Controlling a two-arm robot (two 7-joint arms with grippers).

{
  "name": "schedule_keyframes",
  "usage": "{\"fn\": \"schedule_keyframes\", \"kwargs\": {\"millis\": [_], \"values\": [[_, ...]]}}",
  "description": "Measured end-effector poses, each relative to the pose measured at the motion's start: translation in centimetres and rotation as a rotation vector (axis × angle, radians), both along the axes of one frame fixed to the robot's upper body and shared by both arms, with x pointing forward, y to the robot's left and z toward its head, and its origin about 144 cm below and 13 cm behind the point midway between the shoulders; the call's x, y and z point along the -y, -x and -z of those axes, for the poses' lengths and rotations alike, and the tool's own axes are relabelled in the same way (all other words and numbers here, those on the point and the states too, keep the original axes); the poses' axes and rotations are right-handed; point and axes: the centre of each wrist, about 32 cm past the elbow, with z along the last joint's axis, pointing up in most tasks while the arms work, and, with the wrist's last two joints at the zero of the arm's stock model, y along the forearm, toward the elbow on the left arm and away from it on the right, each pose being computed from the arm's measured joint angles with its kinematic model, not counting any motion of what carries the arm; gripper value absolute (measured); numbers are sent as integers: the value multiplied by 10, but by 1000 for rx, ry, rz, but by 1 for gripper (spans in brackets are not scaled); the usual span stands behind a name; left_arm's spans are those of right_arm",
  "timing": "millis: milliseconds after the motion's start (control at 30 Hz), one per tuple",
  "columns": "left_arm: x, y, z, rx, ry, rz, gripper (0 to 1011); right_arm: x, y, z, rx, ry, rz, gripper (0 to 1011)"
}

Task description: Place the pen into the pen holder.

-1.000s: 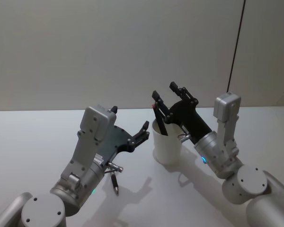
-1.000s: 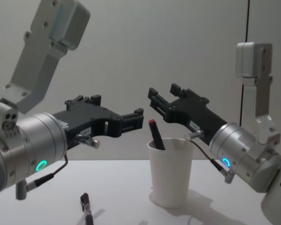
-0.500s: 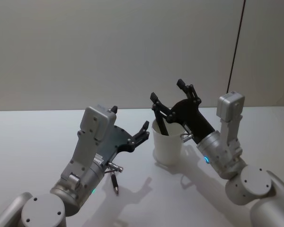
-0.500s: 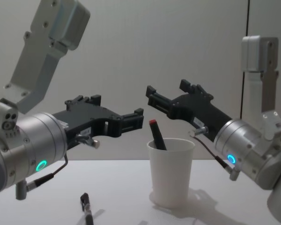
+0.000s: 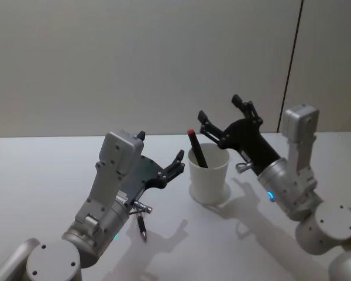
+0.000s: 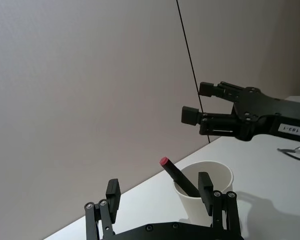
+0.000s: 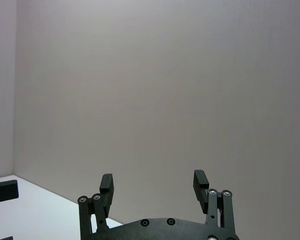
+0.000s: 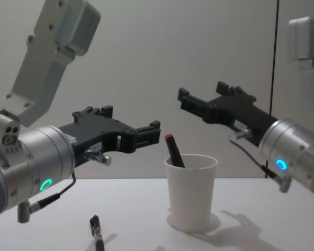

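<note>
White counter (image 5: 41, 175) against a plain grey wall (image 5: 105, 58). Nearest, a loose black pen (image 5: 142, 227) lies flat on the counter, below the left hand (image 5: 161, 146), which hangs over it with fingers spread wide and empty. Just past that hand's fingertips the pen holder (image 5: 209, 178) stands upright with the pen (image 5: 196, 149) inside, leaning, its red end above the rim. The right hand (image 5: 219, 108) hovers above the holder's far right side, fingers wide apart, holding nothing, clear of the pen.
</note>
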Motion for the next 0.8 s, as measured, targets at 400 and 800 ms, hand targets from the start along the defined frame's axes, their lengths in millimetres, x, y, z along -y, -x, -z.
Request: {"fn": "schedule_keyframes", "kwargs": {"millis": [400, 800], "values": [[0, 0, 0, 0, 0, 0, 1003, 24, 20, -23, -67, 49, 50, 1002], [0, 0, 0, 0, 0, 0, 1002, 51, 46, -42, -175, 90, 113, 1002]]}}
